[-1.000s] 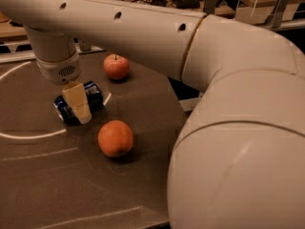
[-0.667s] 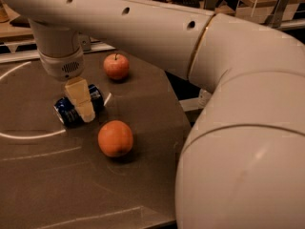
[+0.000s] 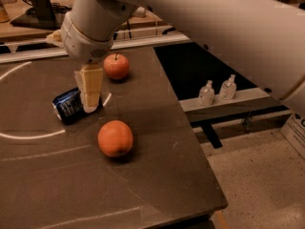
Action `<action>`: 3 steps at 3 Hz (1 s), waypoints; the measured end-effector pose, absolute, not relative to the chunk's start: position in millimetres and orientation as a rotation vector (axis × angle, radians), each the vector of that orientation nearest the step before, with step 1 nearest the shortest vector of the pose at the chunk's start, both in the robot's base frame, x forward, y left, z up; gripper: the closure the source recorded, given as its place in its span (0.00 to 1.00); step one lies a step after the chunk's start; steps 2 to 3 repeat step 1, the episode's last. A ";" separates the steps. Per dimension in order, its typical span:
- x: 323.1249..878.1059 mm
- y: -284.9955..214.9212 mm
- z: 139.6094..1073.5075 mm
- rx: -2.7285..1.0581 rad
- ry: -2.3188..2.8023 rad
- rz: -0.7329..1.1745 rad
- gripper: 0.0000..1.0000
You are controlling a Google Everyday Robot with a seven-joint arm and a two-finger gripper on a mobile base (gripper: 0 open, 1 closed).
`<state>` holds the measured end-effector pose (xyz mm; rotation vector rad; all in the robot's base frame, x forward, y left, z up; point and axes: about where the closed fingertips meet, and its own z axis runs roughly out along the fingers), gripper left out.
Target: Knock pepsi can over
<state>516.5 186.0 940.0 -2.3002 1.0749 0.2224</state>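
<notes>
The pepsi can (image 3: 70,106), dark blue with white markings, lies on its side on the dark table (image 3: 157,166), its silver end facing front left. My gripper (image 3: 90,104) hangs from the white arm right over the can's right end, its cream fingers (image 3: 90,87) pointing down and well above the can. An orange (image 3: 115,138) sits just in front and to the right of the can.
A red apple (image 3: 116,66) sits behind the gripper. Two small clear bottles (image 3: 217,90) stand on a ledge to the right, beyond the table's edge. White curved lines mark the table top. The floor lies at lower right.
The arm has swung up and right. The can still lies on its side, with the gripper above its right end.
</notes>
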 end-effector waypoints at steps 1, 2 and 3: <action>526.6 169.2 955.3 -2.183 1.099 0.237 0.00; 526.6 169.2 955.3 -2.183 1.099 0.237 0.00; 526.6 169.2 955.3 -2.183 1.099 0.237 0.00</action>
